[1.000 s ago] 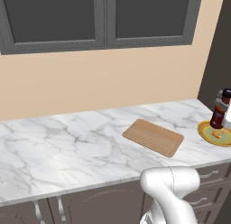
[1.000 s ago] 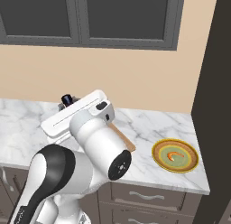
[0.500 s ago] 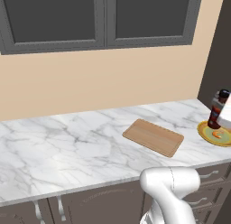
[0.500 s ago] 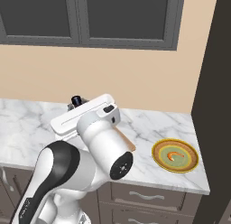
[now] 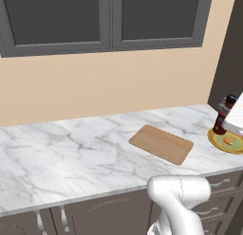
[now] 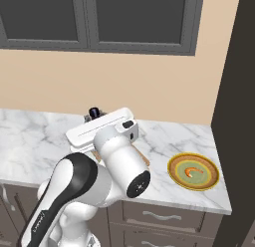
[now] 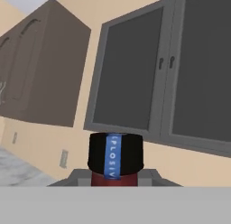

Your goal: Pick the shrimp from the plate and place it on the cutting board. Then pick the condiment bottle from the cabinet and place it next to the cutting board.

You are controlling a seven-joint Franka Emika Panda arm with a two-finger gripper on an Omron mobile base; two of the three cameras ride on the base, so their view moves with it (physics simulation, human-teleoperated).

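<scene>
Reddish-brown condiment bottle point(image 5: 221, 118), black cap; orange shrimp point(image 6: 191, 172).

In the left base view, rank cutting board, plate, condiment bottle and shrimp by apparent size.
1. cutting board
2. plate, cut by the frame edge
3. condiment bottle, in the gripper
4. shrimp, on the plate

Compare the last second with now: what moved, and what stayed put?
The arm carried the bottle along: in the left base view it slid left toward the cutting board's side; in the right base view its cap moved right and down. It stays in the end effector. Shrimp, plate and cutting board unchanged.
</scene>
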